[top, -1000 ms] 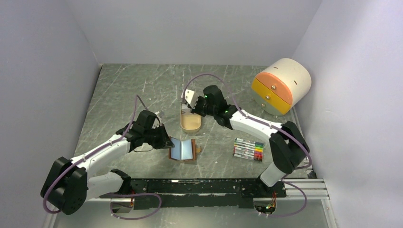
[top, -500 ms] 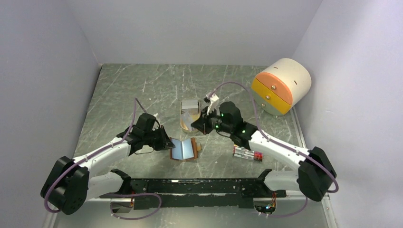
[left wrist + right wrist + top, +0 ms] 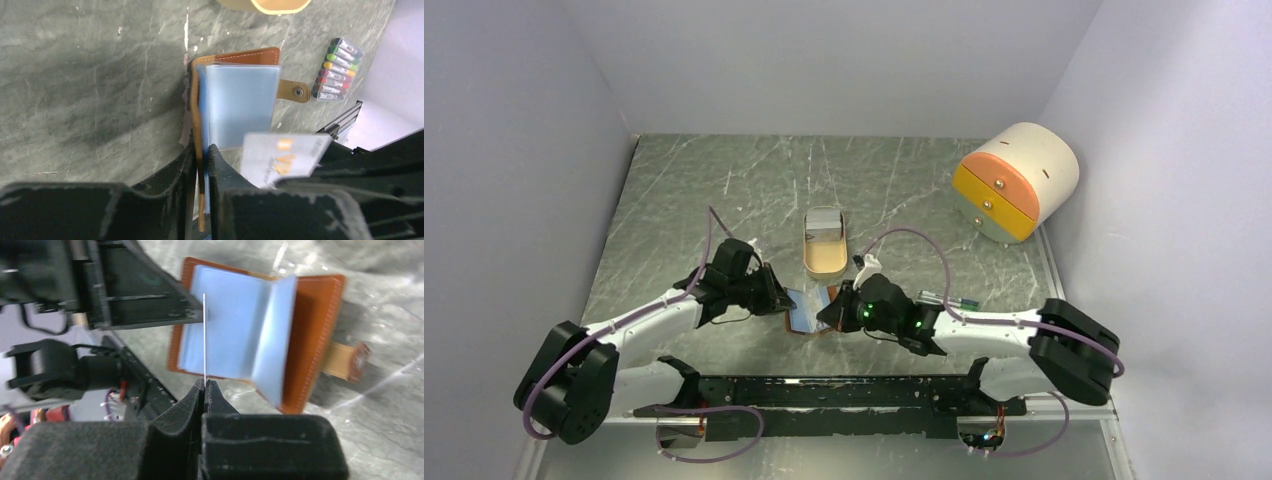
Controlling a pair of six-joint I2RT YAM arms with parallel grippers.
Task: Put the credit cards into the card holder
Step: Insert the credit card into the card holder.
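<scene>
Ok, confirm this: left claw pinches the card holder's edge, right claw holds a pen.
Wrong on the pen: the right wrist view shows the right claw gripping a credit card, edge-on. The left claw does pinch the card holder at its edge.

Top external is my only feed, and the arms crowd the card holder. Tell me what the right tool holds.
Observer: The right wrist view shows the right tool shut on a thin card, seen edge-on.
Operator: Describe its face.
Observer: The left wrist view shows it grey-white with orange print.
Operator: Check the left tool's hold.
Observer: The left tool pinches the open card holder by the edge of its brown cover.
</scene>
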